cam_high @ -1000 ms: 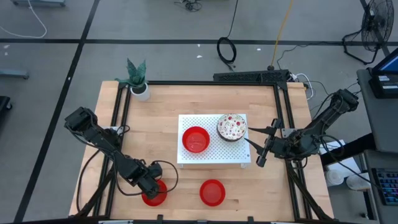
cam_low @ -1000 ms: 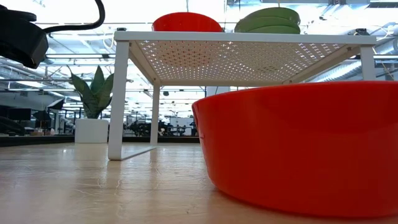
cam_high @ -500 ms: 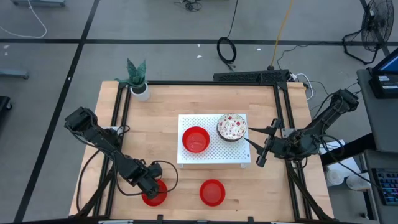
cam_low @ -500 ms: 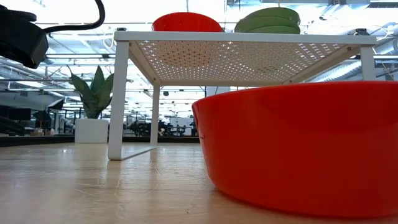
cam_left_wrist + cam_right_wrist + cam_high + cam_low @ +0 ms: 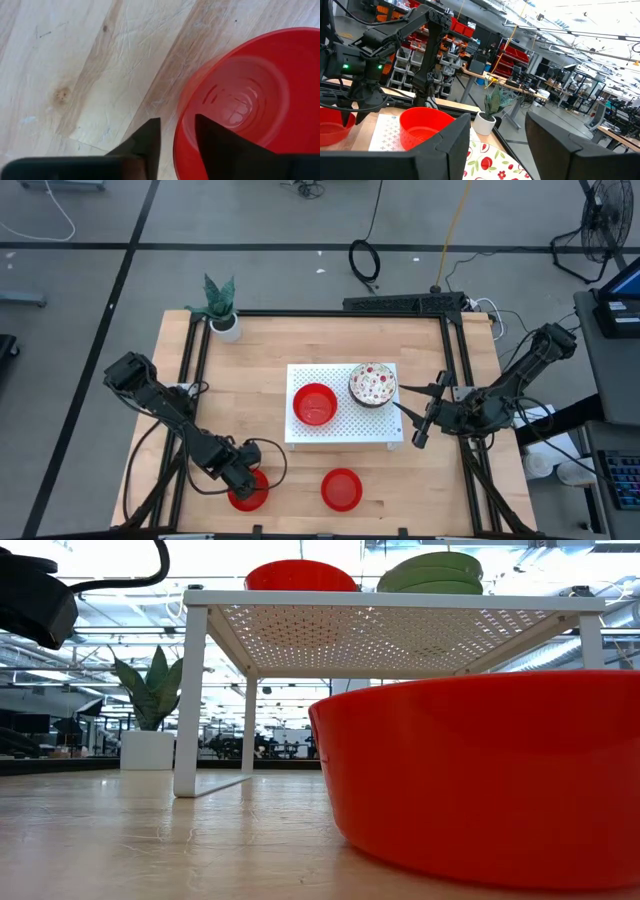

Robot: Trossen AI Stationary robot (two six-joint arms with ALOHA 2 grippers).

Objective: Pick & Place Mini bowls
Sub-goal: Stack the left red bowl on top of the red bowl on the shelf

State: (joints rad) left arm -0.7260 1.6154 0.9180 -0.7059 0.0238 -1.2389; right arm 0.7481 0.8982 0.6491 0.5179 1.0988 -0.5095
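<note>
The wooden counter (image 5: 260, 370) carries a white perforated board (image 5: 335, 432) on legs near its middle, a potted plant (image 5: 222, 308) at its far left corner, and several mini bowls. On the board sit one plain red bowl (image 5: 315, 403) and, just beside it, a stack topped by a red-speckled white bowl (image 5: 373, 384). Two more red bowls lie on the bare wood near the front edge: one (image 5: 342, 488) in front of the board, another (image 5: 250, 494) further left. The left claw (image 5: 243, 473) is down at that left bowl; in its wrist view the narrowly parted fingers (image 5: 147, 142) straddle the bowl's rim (image 5: 182, 145), one outside the wall and one inside, not visibly pinching it yet. The right claw (image 5: 418, 420) waits just off the board's right edge, spread wide and holding nothing. The step in hand looks like grasping the left bowl by its rim. To do it well, close squarely on the wall, seat the fingers deep enough that the thin, slick rim cannot slip, then lift straight up before carrying it toward the board.
</note>
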